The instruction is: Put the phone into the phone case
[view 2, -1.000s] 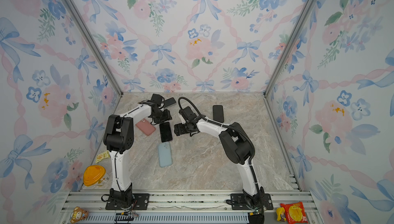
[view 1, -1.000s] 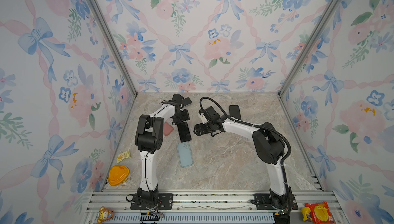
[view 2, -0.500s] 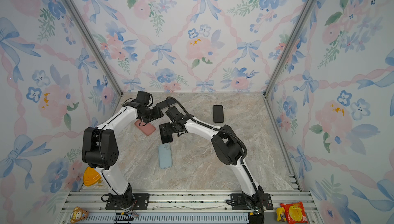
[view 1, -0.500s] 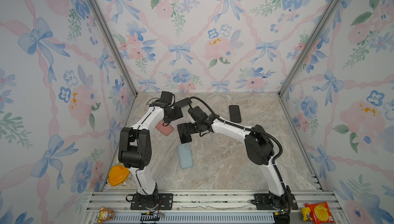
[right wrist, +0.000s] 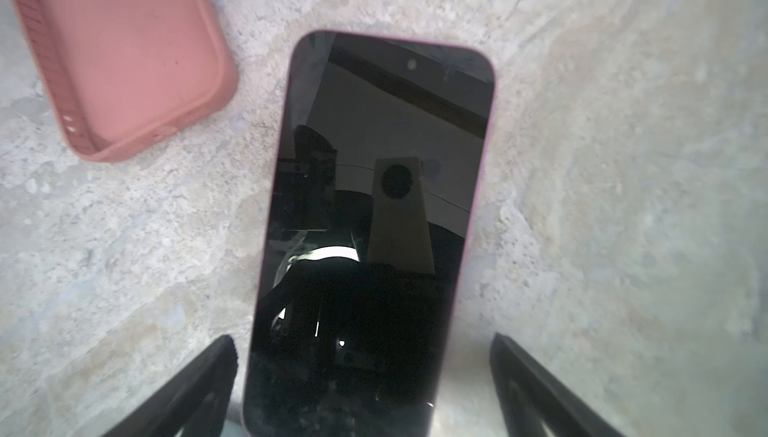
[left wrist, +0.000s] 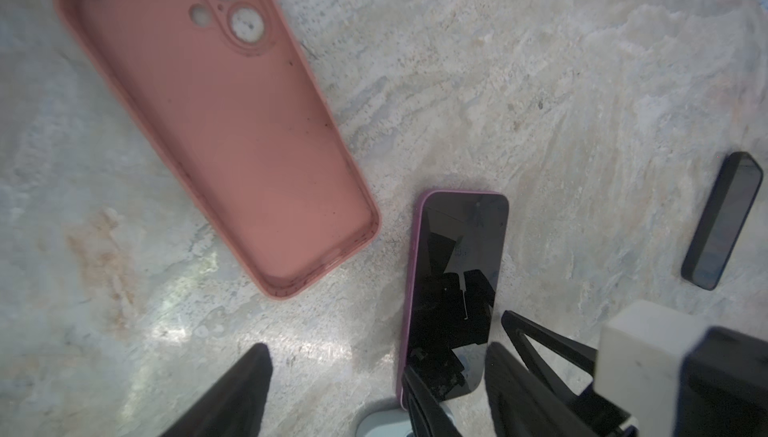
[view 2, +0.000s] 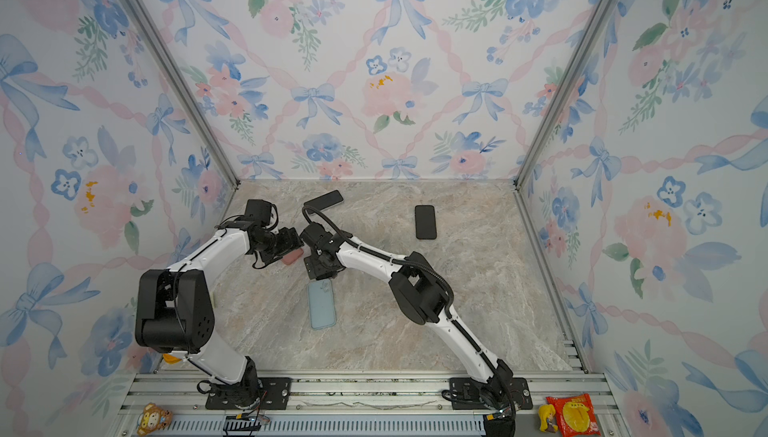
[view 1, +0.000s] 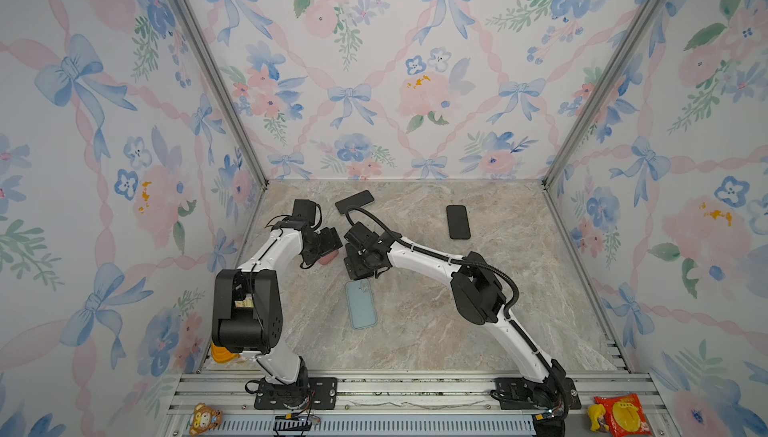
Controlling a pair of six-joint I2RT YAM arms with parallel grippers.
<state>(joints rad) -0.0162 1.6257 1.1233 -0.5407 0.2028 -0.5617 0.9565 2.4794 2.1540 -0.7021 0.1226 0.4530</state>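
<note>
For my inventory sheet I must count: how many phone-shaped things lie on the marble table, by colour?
Salmon: 1, empty case
Light blue: 1, front slab
Black: 2, rear slab and right slab
Black with pink edge: 1, phone
Total: 5

Floral wallpaper panels [view 1: 374, 60] are enclosing the marbled counter [view 1: 415, 339] at nine, twelve and three o'clock; aluminium posts [view 1: 212, 73] are rising at eleven and one.
</note>
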